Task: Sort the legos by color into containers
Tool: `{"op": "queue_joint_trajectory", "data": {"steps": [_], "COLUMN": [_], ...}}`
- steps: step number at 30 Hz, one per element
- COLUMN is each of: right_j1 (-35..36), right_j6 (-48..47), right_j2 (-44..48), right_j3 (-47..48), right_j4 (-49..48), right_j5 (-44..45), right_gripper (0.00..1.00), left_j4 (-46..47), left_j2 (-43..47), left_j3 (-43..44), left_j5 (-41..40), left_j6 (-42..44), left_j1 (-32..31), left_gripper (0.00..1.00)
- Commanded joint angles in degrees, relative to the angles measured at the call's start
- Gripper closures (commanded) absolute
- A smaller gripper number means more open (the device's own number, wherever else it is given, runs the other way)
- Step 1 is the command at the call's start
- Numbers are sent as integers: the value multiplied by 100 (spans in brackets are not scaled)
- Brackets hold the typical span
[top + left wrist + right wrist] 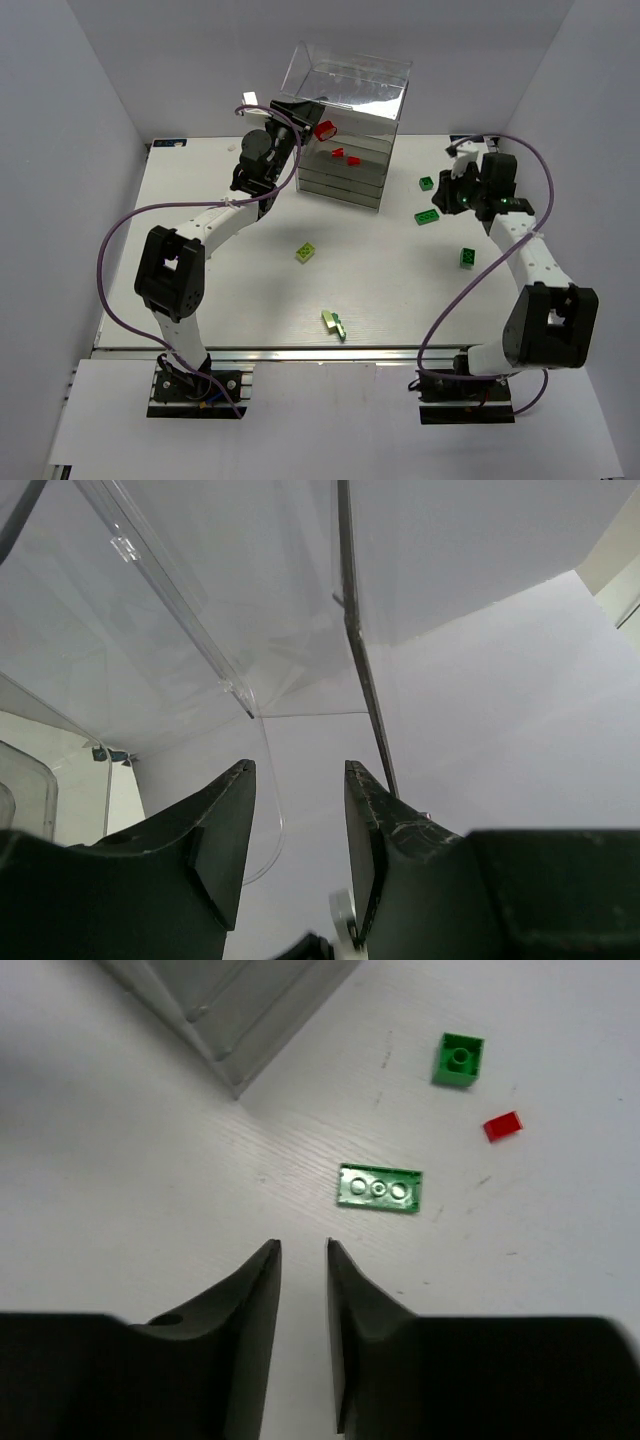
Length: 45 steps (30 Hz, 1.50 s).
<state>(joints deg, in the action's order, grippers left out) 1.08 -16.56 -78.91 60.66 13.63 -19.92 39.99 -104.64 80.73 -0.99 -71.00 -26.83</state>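
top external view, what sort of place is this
Probably a robot lab test cell: a white table walled by plain panels, left arm and right arm bolted at its near edge, loose legos beside a clear drawer box.

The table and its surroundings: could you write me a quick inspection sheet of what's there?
Surface: white table, faintly scuffed in the right wrist view.
Job's things: clear containers at the far edge, red legos showing inside; one small red brick loose on the table; three dark green legos on the right; two yellow-green legos mid-table.
Clutter: nothing seen.
Grippers: left gripper open at the containers, empty; right gripper narrowly open above the table, empty.
Cables: purple cables loop from both arms.
Surroundings: plain white walls.
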Motion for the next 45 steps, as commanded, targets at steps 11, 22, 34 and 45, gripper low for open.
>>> {"op": "queue_joint_trajectory", "data": {"steps": [11, 22, 34, 45], "right_j1": [-521, -530, -451, -293], "right_j6": [1567, 2499, 2710, 2728], "right_j2": [-2311, -3507, -4202, -4536], "right_j3": [2686, 3285, 3689, 3768], "right_j4": [694, 852, 571, 413], "right_j5": [567, 2915, 2889, 2906], "right_gripper": [37, 47, 41, 42], "left_j4": [361, 282, 264, 211], "left_j2": [-4, -56, -101, -39], "left_j3": [57, 66, 92, 40], "left_j5": [64, 91, 91, 91], "left_j6": [-89, -80, -81, -72], "left_j1": [20, 20, 20, 20], "left_gripper": [49, 48, 49, 48]}}
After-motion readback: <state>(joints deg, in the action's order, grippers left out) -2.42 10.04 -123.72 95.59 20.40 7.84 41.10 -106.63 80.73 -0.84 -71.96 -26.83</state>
